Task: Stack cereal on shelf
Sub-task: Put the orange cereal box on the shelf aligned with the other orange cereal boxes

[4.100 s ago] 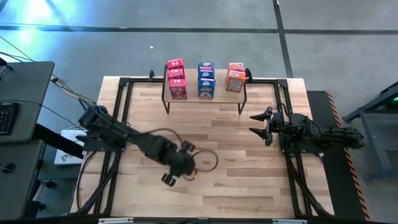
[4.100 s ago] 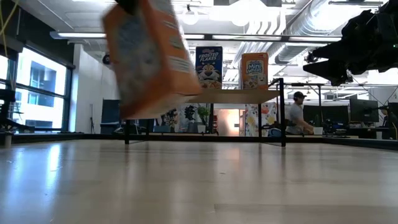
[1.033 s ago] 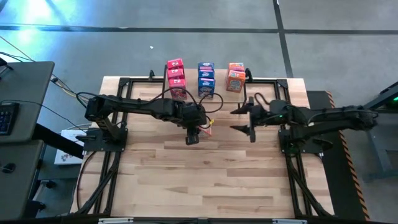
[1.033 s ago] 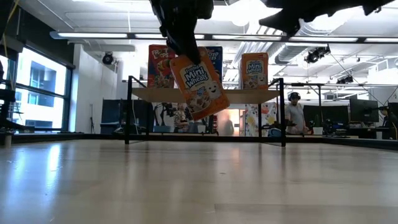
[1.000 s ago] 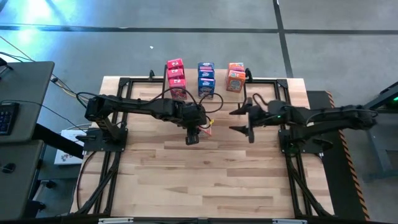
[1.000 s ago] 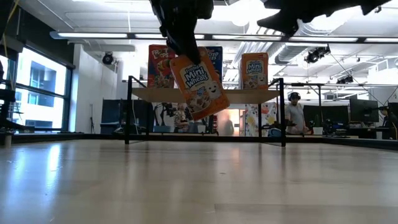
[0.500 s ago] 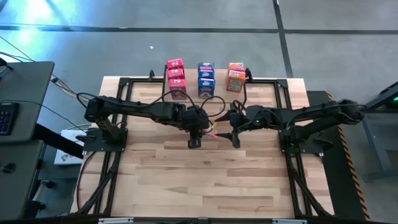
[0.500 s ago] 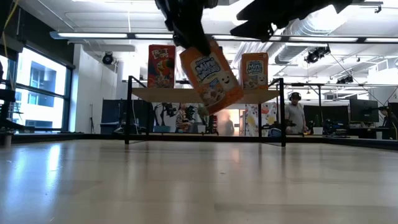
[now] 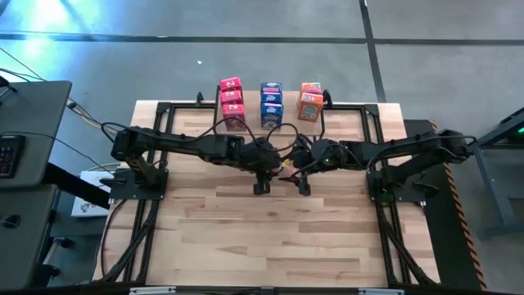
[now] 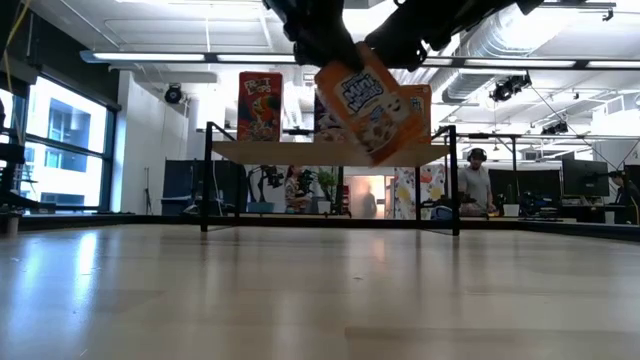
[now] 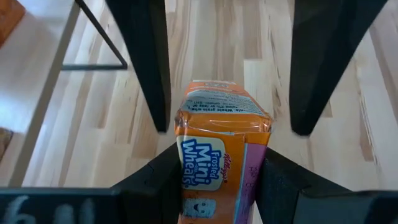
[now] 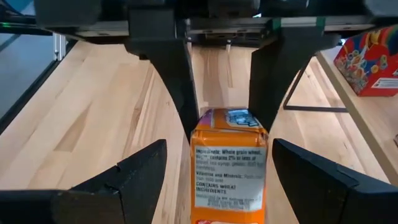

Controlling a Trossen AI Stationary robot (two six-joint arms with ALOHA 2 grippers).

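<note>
Wooden desk [image 9: 246, 238]: orange cereal box [image 10: 371, 101], tilted, airborne at centre, pinched by left gripper [image 9: 264, 174]; right gripper [image 9: 300, 174] spread around it.

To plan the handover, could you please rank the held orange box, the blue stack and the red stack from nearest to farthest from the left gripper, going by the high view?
1. Orange box: clamped in the left gripper, mid-table, with the right gripper around it.
2. Blue stack: middle of the shelf, just beyond the gripper.
3. Red stack: shelf's left end.
</note>
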